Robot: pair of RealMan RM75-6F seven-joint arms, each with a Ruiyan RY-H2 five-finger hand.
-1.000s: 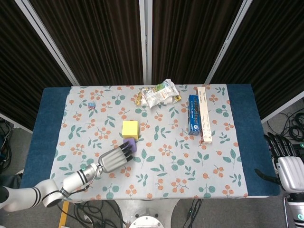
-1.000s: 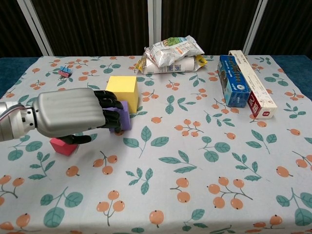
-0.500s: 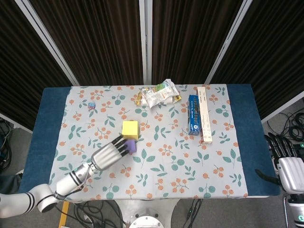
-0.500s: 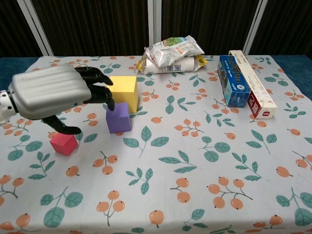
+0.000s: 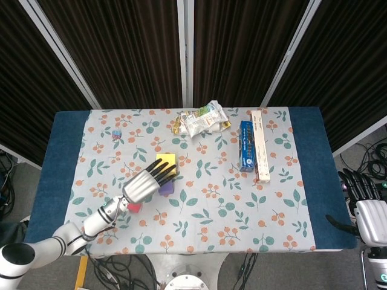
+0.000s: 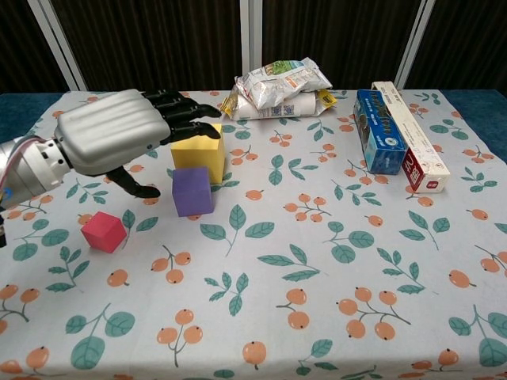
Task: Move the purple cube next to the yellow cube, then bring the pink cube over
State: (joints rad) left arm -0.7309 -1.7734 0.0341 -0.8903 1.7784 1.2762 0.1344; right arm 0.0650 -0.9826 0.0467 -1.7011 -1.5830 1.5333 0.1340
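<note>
Desk (image 5: 305, 181): covered by a floral cloth (image 6: 333, 237), blue showing at both ends.
My left arm (image 5: 72, 232): reaches in from the near left corner, slanting up toward the middle of the desk.
My left hand (image 6: 119, 134): raised above the cloth, palm down, fingers (image 6: 186, 111) stretched out and apart over the yellow cube, thumb hanging below; it holds nothing.
My right hand (image 5: 363, 202): off the right end of the desk, raised, touching none of the things; from this angle I cannot tell how its fingers lie.
Boxes (image 6: 379, 131): a blue one and a white one (image 6: 410, 134) side by side at the far right.
Snack bags (image 6: 281, 85): piled at the far middle edge.
Yellow cube (image 6: 198, 152): on the cloth left of centre, partly under my fingers in the head view.
Purple cube (image 6: 192, 191): just in front of the yellow cube; touching it, or very nearly.
Pink cube (image 6: 104, 231): near my left wrist, apart from the other two.
Small clip (image 5: 116, 135): far left of the cloth, too small to make out.
</note>
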